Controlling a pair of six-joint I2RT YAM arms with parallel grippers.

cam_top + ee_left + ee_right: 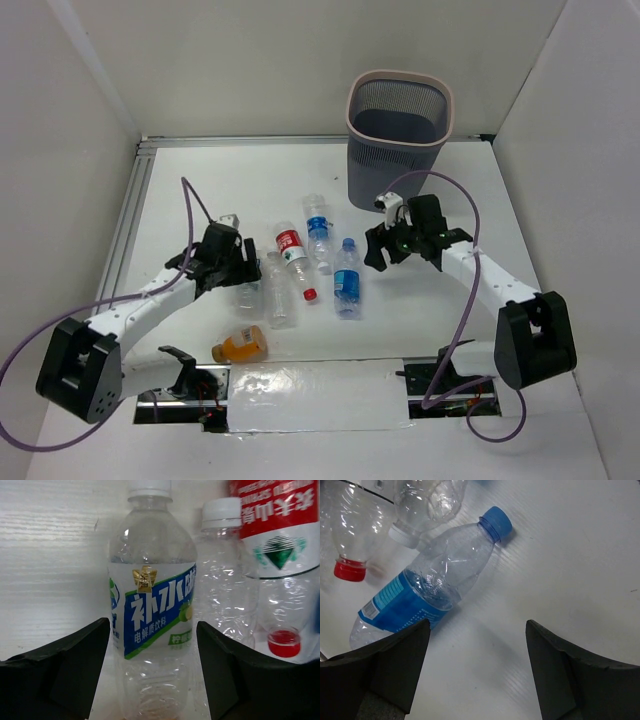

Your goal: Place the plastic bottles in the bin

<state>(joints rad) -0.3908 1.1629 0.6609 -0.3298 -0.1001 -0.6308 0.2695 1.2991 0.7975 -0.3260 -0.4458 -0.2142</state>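
Six plastic bottles lie on the white table in front of the grey mesh bin [400, 130]. My left gripper [240, 272] [152, 625] is open, its jaws standing on either side of a clear bottle with a blue-and-white label [150, 605] [248, 292], with narrow gaps on both sides. Beside that bottle lie a clear white-capped bottle [225, 580] and a red-labelled, red-capped bottle [280, 540] [293, 258]. My right gripper [380, 250] [477, 625] is open over bare table, right of a blue-capped, blue-labelled bottle [420, 590] [347, 278]. An orange bottle [241, 346] lies near the front.
Another blue-labelled bottle [319, 232] lies in the middle of the group, towards the bin. White walls close in the table on the left, right and back. A metal rail [130, 220] runs along the left edge. Cables loop over both arms.
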